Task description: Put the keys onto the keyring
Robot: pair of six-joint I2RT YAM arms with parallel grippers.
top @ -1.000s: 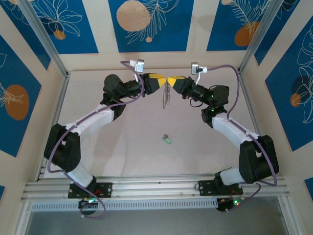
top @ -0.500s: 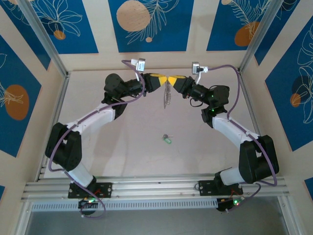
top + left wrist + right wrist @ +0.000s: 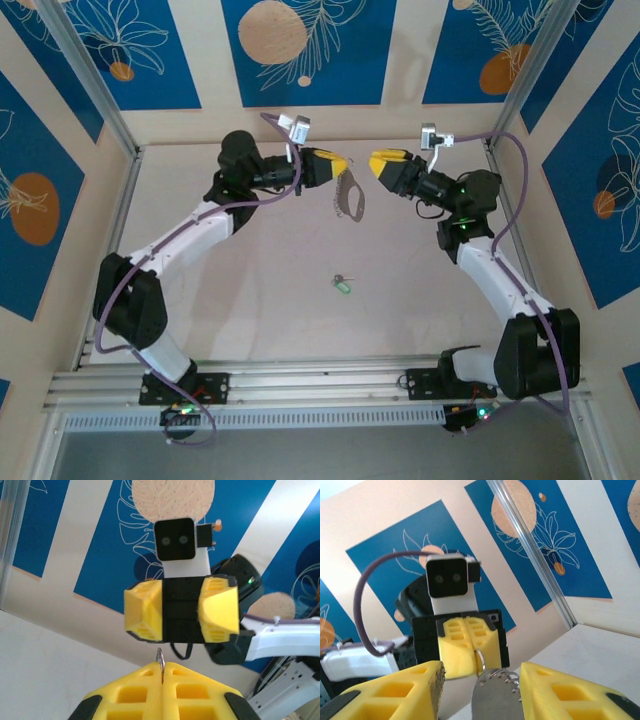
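My left gripper (image 3: pixel 341 165) is shut on the small ring at the top of the keyring (image 3: pixel 350 196), a grey oval that hangs below it above the far part of the table. In the left wrist view the thin ring (image 3: pixel 160 659) sticks up from between my closed fingers (image 3: pixel 162 672). My right gripper (image 3: pixel 373 162) faces it from the right, open and a short gap away. In the right wrist view the keyring (image 3: pixel 495 697) hangs between and beyond my open right fingers (image 3: pixel 481 680). A green-headed key (image 3: pixel 342 285) lies on the table.
The pale table (image 3: pixel 250 300) is walled by blue-patterned panels (image 3: pixel 300 50) with metal posts at the back corners. Both arms reach up and inward from their bases at the near rail (image 3: pixel 320 380).
The right gripper has opened, let go of the keyring and drawn back to the right. The left gripper has shut on the ring and now holds the keyring alone.
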